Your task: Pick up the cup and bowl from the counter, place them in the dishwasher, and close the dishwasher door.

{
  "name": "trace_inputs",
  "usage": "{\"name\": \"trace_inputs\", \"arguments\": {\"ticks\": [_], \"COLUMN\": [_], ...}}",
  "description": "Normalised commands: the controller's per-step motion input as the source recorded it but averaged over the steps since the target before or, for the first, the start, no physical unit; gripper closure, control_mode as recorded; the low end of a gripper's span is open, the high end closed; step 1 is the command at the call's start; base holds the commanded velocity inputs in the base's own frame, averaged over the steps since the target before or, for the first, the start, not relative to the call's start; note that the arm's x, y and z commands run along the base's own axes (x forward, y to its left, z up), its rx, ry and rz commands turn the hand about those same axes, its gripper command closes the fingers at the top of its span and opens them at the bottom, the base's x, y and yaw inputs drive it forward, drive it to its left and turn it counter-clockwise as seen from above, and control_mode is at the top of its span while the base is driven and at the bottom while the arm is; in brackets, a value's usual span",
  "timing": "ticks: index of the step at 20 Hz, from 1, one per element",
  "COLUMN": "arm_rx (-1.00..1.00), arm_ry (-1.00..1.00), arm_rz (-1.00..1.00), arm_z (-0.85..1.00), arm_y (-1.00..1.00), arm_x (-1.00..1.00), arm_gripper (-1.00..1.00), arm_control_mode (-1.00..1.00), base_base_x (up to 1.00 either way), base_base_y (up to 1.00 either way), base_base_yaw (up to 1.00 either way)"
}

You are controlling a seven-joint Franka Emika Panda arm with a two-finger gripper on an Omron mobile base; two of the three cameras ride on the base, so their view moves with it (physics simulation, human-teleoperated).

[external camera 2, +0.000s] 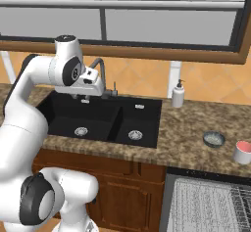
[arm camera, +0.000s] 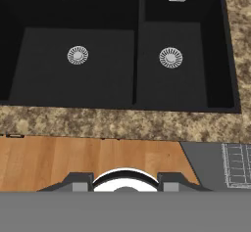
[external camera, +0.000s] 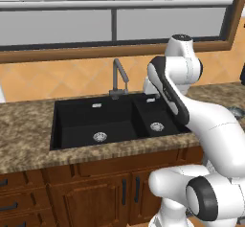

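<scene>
The grey-blue bowl (external camera 2: 213, 138) sits on the brown granite counter (external camera 2: 186, 138) right of the sink, and the white cup (external camera 2: 242, 151) with its pink inside stands just right of it near the frame edge. Below them the dishwasher (external camera 2: 169, 197) stands open with its white wire rack (external camera 2: 211, 206) pulled out. My gripper (external camera 2: 80, 98) hangs high above the floor in front of the sink, far left of both dishes. In the hand view my gripper (arm camera: 125, 183) is open, nothing between its fingertips (arm camera: 81, 182), and the rack (arm camera: 238, 162) shows at lower right.
A black double sink (external camera 2: 98, 113) with a grey faucet (external camera: 118, 77) lies ahead of my hand. A white soap dispenser (external camera 2: 178, 95) stands behind the sink's right corner. Wooden cabinet doors (external camera: 95, 197) run below the counter, with a window above the backsplash.
</scene>
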Motion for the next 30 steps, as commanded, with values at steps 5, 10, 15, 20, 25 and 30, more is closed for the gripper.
{"name": "trace_inputs", "arguments": {"ticks": [5, 10, 15, 20, 25, 30], "arm_rx": [0.00, 0.00, 0.00, 0.00, 0.00, 0.00], "arm_ry": [0.00, 0.00, 0.00, 0.00, 0.00, 0.00], "arm_rz": [0.00, 0.00, 0.00, 0.00, 0.00, 0.00], "arm_z": [0.00, 0.00, 0.00, 0.00, 0.00, 0.00], "arm_y": [0.00, 0.00, 0.00, 0.00, 0.00, 0.00], "arm_x": [0.00, 0.00, 0.00, 0.00, 0.00, 0.00], "arm_gripper": [-1.00, -1.00, -1.00, -1.00, -1.00, -1.00], "arm_control_mode": [1.00, 1.00, 1.00, 1.00, 1.00, 1.00], "base_base_x": [0.00, 0.00, 0.00, 0.00, 0.02, 0.07], "base_base_y": [0.00, 0.00, 0.00, 0.04, 0.12, 0.21], "base_base_yaw": [-0.01, -0.31, -0.53, -0.56, -0.56, -0.51]}}
